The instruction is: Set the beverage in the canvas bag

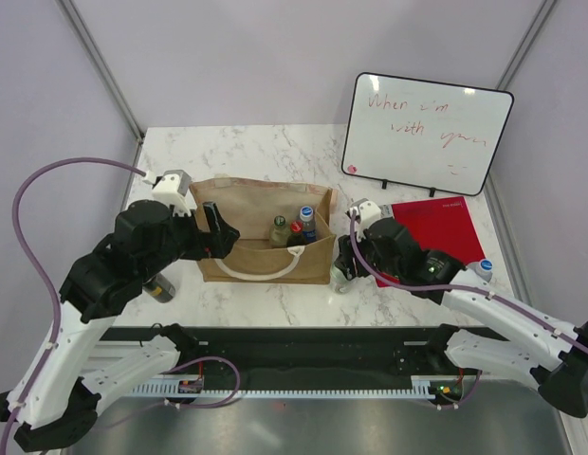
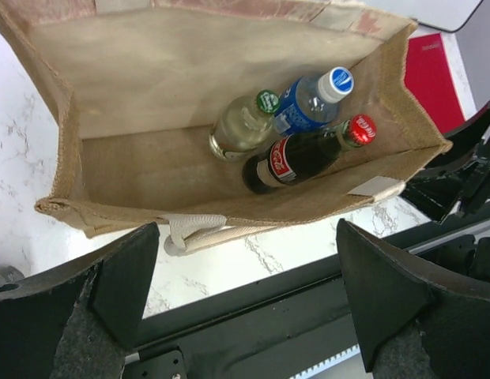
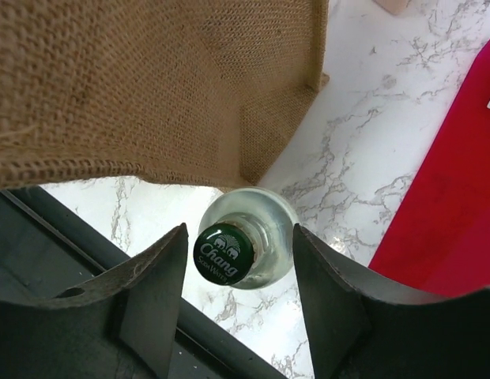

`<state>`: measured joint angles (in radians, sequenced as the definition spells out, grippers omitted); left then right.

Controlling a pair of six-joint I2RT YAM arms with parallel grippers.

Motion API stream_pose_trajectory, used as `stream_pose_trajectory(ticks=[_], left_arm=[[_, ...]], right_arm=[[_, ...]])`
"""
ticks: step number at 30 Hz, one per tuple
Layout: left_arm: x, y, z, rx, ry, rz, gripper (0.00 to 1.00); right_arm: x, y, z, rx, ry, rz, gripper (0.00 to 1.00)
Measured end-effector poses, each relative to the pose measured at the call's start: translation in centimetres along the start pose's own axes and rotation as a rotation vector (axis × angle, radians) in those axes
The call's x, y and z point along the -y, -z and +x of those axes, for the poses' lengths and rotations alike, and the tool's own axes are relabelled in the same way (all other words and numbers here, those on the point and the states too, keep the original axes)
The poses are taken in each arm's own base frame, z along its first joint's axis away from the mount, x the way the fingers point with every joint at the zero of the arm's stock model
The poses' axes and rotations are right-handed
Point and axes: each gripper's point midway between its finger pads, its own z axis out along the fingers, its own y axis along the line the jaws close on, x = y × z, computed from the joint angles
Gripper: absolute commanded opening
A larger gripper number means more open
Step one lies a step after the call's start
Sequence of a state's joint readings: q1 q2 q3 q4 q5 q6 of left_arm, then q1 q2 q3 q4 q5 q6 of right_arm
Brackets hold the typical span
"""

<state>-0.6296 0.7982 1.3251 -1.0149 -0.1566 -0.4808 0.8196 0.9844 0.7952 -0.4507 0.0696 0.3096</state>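
Note:
The tan canvas bag (image 1: pixel 266 248) stands open in the middle of the table, white handles down its sides. The left wrist view looks into the bag (image 2: pixel 150 95). Three bottles lie inside: a clear one with a green cap (image 2: pixel 241 126), a blue-labelled water bottle (image 2: pixel 312 99) and a cola bottle (image 2: pixel 296 156). My left gripper (image 1: pixel 218 232) (image 2: pixel 249 316) is open and empty at the bag's left end. My right gripper (image 1: pixel 344 268) (image 3: pixel 239 237) is open, its fingers (image 3: pixel 154 292) straddling an upright clear Chang soda bottle (image 3: pixel 265 237) beside the bag's right end (image 3: pixel 150 87).
A red folder (image 1: pixel 441 232) lies right of the bag, with a whiteboard (image 1: pixel 427 133) behind it. A small bottle (image 1: pixel 162 287) stands on the table at the left. A white-and-blue capped bottle (image 1: pixel 483 268) stands at the right. The black rail (image 1: pixel 294 341) runs along the near edge.

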Motion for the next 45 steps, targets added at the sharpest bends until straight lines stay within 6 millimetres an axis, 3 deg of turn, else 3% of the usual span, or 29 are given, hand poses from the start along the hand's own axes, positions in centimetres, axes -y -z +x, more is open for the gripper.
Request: stream_pose_trajectory(ticks=[10, 13, 20, 33, 36, 45], left_arm=[[-1.3, -1.8, 3.0, -0.069, 0.06, -0.061, 0.95], [-1.4, -2.1, 3.4, -0.076, 0.073, -0.062, 0.95], [-1.6, -2.0, 3.7, -0.068, 0.082, -0.066, 0.93], [-2.2, -2.3, 4.0, -0.068, 0.079, -0.093, 0.91], [-2.3, -2.3, 4.0, -0.067, 0.078, -0.1, 0.91], [-3.1, -3.0, 4.7, -0.085, 0.068, -0.14, 0.91]], right_arm=[[0.1, -1.3, 1.1, 0.027, 0.003, -0.006, 0.52], [0.2, -1.3, 0.8, 0.043, 0.013, 0.001, 0.4], [0.9, -1.0, 0.2, 0.076, 0.027, 0.042, 0.0], [2.8, 0.5, -0.1, -0.066, 0.097, 0.186, 0.0], [3.1, 1.3, -2.4, -0.08, 0.131, 0.233, 0.0], [2.4, 6.4, -13.9, 0.099, 0.187, 0.322, 0.0]])
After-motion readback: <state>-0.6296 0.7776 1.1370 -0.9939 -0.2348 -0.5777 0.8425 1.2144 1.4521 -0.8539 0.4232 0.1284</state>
